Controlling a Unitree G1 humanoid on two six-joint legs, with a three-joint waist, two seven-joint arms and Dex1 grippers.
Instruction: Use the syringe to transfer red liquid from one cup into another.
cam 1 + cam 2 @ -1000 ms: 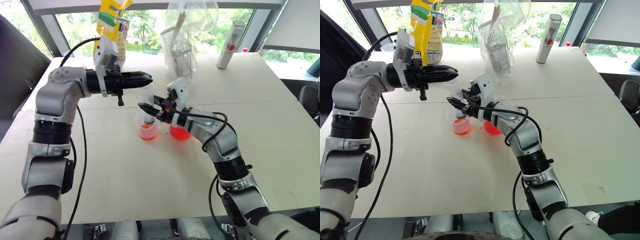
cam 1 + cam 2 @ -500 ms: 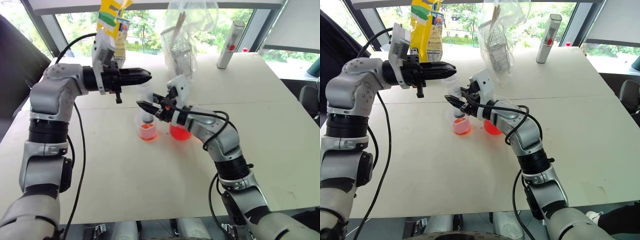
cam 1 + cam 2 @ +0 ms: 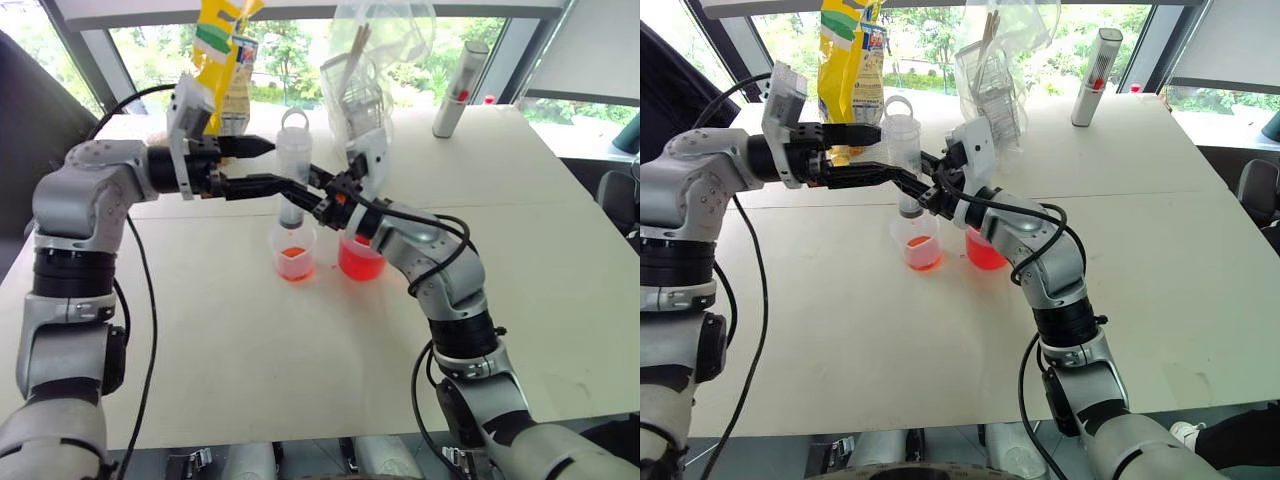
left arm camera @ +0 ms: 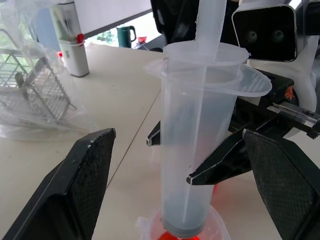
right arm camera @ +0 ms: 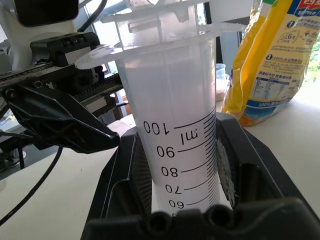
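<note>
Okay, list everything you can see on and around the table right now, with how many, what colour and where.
syringe: one, clear with printed scale, upright over the small cup, held by the right gripper
small cup: one, clear, red liquid in the bottom, mid-table
big cup: one, clear, red liquid, right beside the small cup
yellow bag: one, yellow with green and blue print, far edge
wire rack in plastic bag: one, grey metal in clear plastic, far side
tube: one, grey-white with red mark, standing at the far right
table: one, pale beige
left gripper: black fingers, open on either side of the syringe
right gripper: black fingers, shut on the syringe barrel
</note>
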